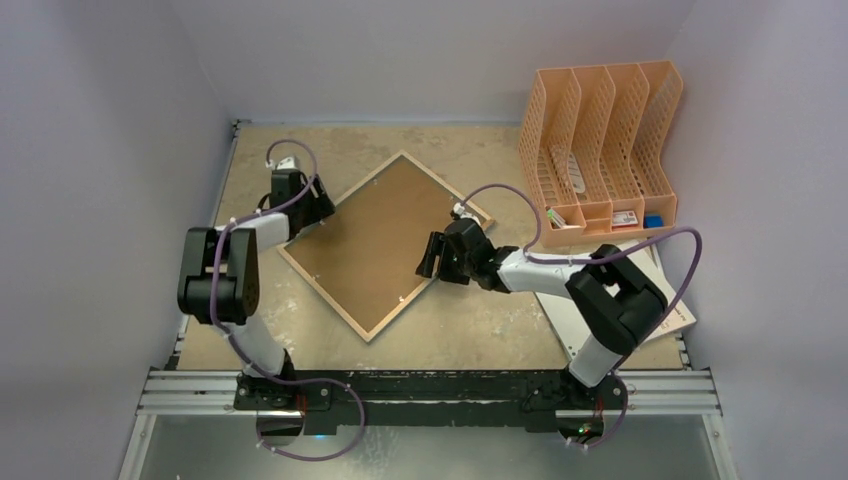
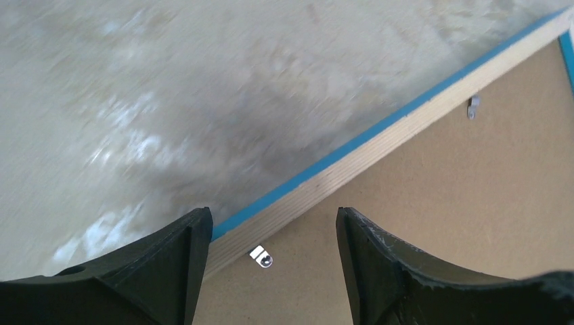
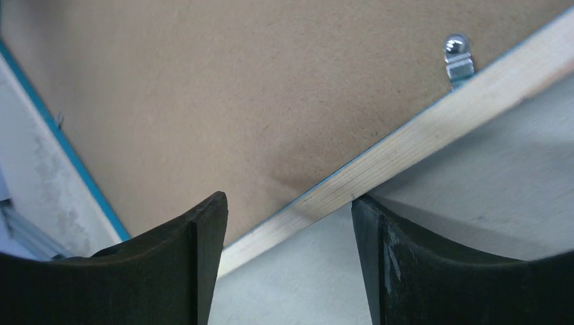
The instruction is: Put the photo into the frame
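Note:
The frame point(image 1: 324, 297) lies face down on the table as a diamond, with the plain brown backing board point(image 1: 380, 245) set in its rear. The photo is not in view. My left gripper point(image 1: 318, 212) is open at the frame's upper-left edge. In the left wrist view my left gripper point(image 2: 274, 233) straddles the pale wood rail point(image 2: 379, 145) and a small metal tab point(image 2: 262, 256). My right gripper point(image 1: 432, 258) is open at the frame's lower-right edge. In the right wrist view my right gripper point(image 3: 290, 217) straddles the rail point(image 3: 433, 128), and one fingertip point(image 3: 362, 206) is at the wood.
A peach file organiser point(image 1: 600, 140) stands at the back right. A white flat sheet point(image 1: 575, 315) lies under my right arm. Walls close in on the left, back and right. Another metal tab point(image 3: 457, 61) sits on the rail in the right wrist view.

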{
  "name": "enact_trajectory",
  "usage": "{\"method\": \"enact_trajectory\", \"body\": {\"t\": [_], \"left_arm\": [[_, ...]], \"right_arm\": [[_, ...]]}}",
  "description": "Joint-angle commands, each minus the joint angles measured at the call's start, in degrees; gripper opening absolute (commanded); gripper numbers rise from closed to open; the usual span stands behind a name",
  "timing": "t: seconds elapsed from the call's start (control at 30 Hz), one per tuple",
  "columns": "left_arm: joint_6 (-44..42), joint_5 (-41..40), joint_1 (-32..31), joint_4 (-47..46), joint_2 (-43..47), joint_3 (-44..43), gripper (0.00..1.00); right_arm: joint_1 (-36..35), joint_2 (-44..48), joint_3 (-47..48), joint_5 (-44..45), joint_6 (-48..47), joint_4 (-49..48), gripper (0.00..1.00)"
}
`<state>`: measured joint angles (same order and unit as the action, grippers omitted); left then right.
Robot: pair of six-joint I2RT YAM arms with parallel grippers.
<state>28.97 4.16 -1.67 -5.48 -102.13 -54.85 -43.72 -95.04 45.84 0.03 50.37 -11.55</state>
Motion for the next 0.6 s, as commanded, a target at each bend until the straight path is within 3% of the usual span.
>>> {"method": "enact_trajectory", "body": {"t": [0.0,0.33,0.43,0.57], "left_arm": [[7.9,6.6,-5.0,10.2,6.6,9.0,0.67],[11.0,6.2,-5.5,9.8,20.8,23.8,0.67],[12.4,9.7,-6.6,7.4,25.7,27.2,0.67],[13.7,8.7,-7.7,8.3,33.3,30.5,0.67]], "right_arm": [[1.1,-4.8,4.7,6.0,-7.8,-0.2,0.70],[7.3,-9.9,12.9,9.3,-16.1,5.5,0.70],[8.4,-10.0,14.9,11.1,-16.2,7.3,0.70],[8.5,-7.7,17.6,16.8,-13.6,12.1,0.70]]}}
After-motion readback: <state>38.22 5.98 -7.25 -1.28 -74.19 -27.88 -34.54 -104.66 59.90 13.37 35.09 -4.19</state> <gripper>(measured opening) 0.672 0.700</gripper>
